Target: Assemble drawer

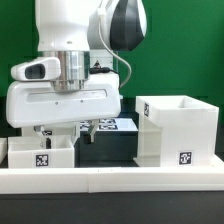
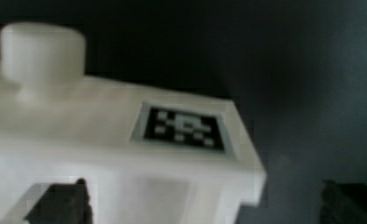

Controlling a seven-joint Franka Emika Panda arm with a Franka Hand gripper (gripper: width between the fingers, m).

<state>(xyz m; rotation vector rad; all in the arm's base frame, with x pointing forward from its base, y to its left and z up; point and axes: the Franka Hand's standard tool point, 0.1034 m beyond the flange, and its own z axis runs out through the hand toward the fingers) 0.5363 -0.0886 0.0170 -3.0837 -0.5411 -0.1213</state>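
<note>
three white parts to mind on the black table (image 1: 110, 150), one cut off at the exterior view's left edge, the other two: a big drawer box (image 1: 175, 128) at the exterior view's right, hollow side facing up, and a smaller drawer (image 1: 40, 156) at the exterior view's left, well apart from the box. both parked just behind the white front rail (image 1: 110, 180), probably so as to keep them square and within reach. beyond them, flat on the table, the marker board (image 1: 112, 125), untouched.

over the smaller drawer, the gripper (image 1: 66, 130), pointed straight down, jaws spread wide and pinching nothing as far as either view shows. from the wrist view, a close and blurred look down onto that same drawer (image 2: 118, 130): round knob (image 2: 38, 50) standing up from one end, square tag (image 2: 185, 127) on the flat face beside it, one dark finger (image 2: 352, 195) well outside the part's edge. hard to tell whether the other finger touches the white wall or only hangs close to it.

judged as the approach to a grasp: spread that wide to straddle the drawer's walls before closing. nothing joined yet, so early in the assembly. next move likely calls for a descent centred on the part, away from the knob, then a firm close. risk of a skewed grip, or of nudging the light part along the rail rather than catching it.
</note>
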